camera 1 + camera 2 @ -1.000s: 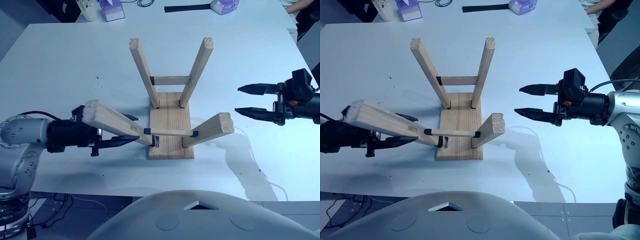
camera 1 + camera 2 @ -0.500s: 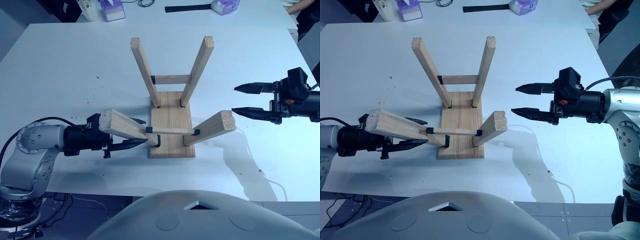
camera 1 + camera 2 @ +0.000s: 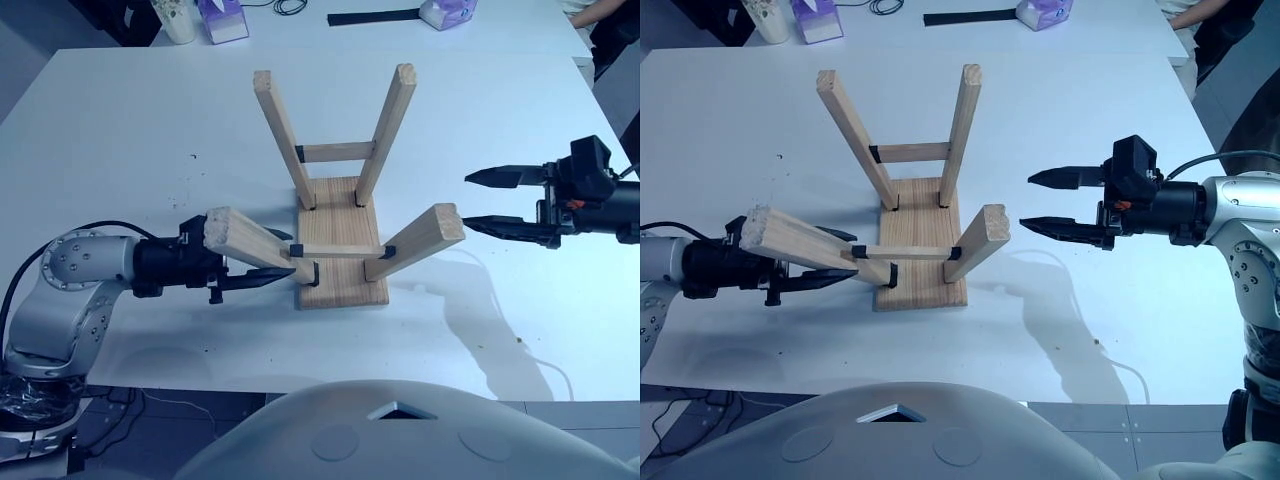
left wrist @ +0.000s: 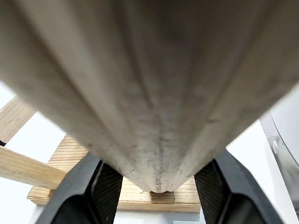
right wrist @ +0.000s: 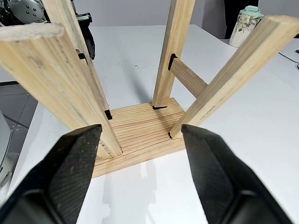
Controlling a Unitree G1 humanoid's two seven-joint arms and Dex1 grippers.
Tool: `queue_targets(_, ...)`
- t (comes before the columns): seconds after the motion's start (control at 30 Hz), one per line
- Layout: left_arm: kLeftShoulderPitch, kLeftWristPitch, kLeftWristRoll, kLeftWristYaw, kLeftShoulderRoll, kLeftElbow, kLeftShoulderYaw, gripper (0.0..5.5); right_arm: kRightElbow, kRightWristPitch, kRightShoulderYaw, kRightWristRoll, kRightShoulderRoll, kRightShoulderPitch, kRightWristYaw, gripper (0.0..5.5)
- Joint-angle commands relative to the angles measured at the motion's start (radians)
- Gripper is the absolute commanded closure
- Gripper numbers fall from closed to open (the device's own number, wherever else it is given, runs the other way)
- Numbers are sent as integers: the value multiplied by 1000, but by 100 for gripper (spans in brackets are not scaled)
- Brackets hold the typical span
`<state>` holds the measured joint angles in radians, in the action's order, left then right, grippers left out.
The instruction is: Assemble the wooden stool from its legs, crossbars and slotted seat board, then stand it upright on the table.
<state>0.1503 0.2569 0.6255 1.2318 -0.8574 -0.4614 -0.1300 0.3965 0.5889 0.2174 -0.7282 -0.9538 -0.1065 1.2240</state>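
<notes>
The stool lies upside down with its slotted seat board (image 3: 340,225) flat on the white table (image 3: 120,150). Two far legs (image 3: 283,135) (image 3: 380,130) stand up, joined by a crossbar (image 3: 337,152). The near-left leg (image 3: 240,238) and near-right leg (image 3: 415,240) splay outward, linked by a second crossbar (image 3: 340,251). My left gripper (image 3: 275,262) is shut on the near-left leg, which sits between its fingers (image 4: 105,186). My right gripper (image 3: 468,200) hovers open just right of the near-right leg, holding nothing; its pads (image 5: 70,177) frame the stool.
At the far edge of the table stand a patterned cup (image 3: 178,18), a purple tissue box (image 3: 224,18), a black strap (image 3: 375,16) and another tissue pack (image 3: 448,12). A thin cable shadow (image 3: 480,270) lies under the right arm.
My left gripper has slid right toward the seat board with the near-left leg, which now stands steeper. The right gripper has edged slightly left, still open.
</notes>
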Motion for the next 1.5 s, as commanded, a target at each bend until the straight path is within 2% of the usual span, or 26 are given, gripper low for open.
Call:
queue_targets(0.03, 32, 25, -101, -12, -37, 55, 63, 347, 29, -2, -5, -9, -4, -25, -7, 235)
queue_targets(0.43, -67, 37, -124, -22, -54, 77, 177, 347, 110, 108, 39, -218, 69, -168, -150, 235)
queue_targets(0.6, -119, 50, -170, -53, -62, 119, 233, 347, 161, 155, 42, -388, 146, -249, -303, 235)
queue_targets(0.7, -163, 72, -169, -70, -58, 123, 262, 347, 203, 144, 10, -411, 201, -286, -411, 235)
queue_targets(0.83, -205, 96, -163, -88, -57, 126, 287, 347, 291, 154, -59, -395, 250, -297, -549, 235)
queue_targets(1.0, -243, 132, -173, -148, -42, 142, 311, 347, 409, 184, -201, -279, 281, -204, -708, 235)
queue_targets(1.27, -321, 217, -181, -273, 20, 163, 353, 347, 483, 168, -284, -236, 410, -177, -929, 235)
queue_targets(1.5, -339, 240, -169, -286, 27, 153, 366, 347, 438, 110, -389, -46, 518, -93, -1037, 336)
